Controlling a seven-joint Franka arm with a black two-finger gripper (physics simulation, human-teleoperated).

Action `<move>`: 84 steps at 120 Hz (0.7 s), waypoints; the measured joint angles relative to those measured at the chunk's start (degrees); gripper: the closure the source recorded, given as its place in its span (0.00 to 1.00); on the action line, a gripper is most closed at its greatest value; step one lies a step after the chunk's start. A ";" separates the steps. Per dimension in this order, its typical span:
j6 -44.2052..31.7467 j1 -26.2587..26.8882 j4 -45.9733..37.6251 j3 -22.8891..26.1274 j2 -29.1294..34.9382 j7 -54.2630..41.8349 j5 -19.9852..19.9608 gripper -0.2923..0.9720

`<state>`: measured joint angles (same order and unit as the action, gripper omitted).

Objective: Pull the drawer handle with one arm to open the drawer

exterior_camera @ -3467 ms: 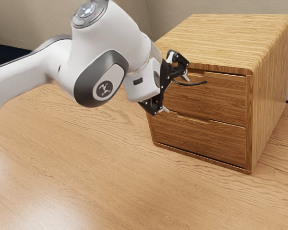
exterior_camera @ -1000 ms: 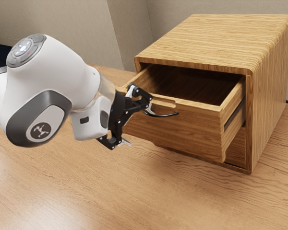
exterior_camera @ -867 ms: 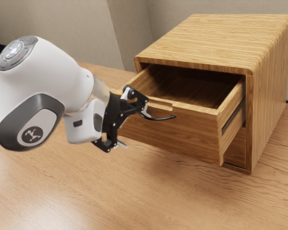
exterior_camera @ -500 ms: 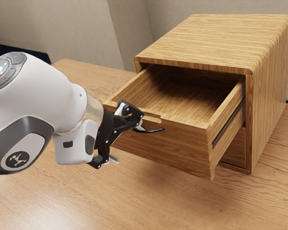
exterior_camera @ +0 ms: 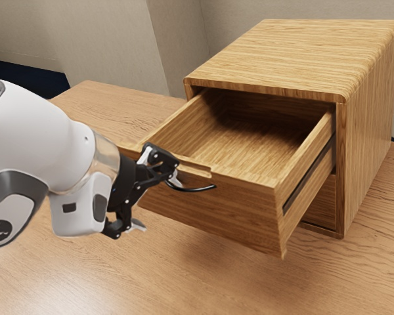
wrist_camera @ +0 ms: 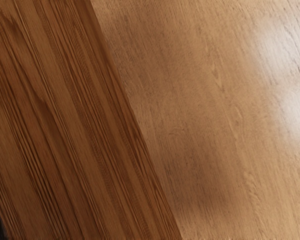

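— Gripper status?
— My gripper [exterior_camera: 156,197] is open, fingers wide apart. Drawer handle [exterior_camera: 192,189] sits just by the upper finger.
— Drawer?
— Top drawer [exterior_camera: 236,141] stands far out of the cabinet [exterior_camera: 302,52], right ahead of gripper.

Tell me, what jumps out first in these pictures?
The top drawer of the wooden cabinet stands far out and empty, in the exterior view's middle. A bulky white arm comes in from that view's left, its black claw open at the drawer's thin dark handle.
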<state>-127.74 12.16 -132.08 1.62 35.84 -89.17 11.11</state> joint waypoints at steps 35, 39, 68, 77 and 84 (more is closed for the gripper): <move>2.99 2.03 2.55 0.10 2.44 0.05 -0.04 0.27; 3.45 2.30 3.23 0.12 2.70 0.06 -0.04 0.26; 10.39 2.80 17.91 -0.30 -3.03 0.10 -2.22 0.24; 14.60 2.50 24.66 -0.51 -6.32 0.18 -3.88 0.24; 18.61 2.16 28.94 -1.37 -7.60 1.02 -4.80 0.24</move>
<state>-109.13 14.32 -103.14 0.25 28.24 -88.16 6.31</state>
